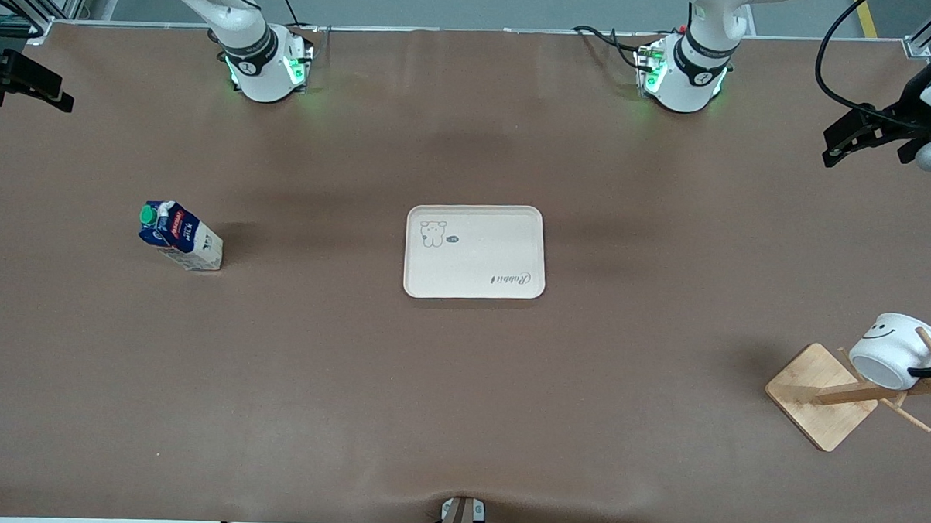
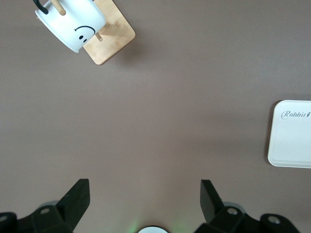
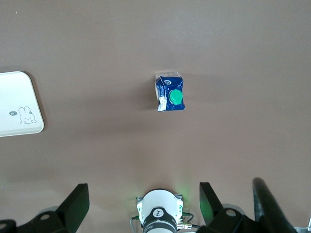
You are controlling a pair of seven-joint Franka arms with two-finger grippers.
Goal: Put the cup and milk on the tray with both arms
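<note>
Brown-covered table under soft even light; grey floor along its upper edge.

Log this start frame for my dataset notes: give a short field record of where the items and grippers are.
tray: table centre, nothing on it
milk: upright on table, toward right arm's end
cup: hung on wooden rack, toward left arm's end
left gripper: open, high over table, holding nothing
right gripper: open, high above the milk's part of the table, holding nothing
task progress: neither item on tray yet
</note>
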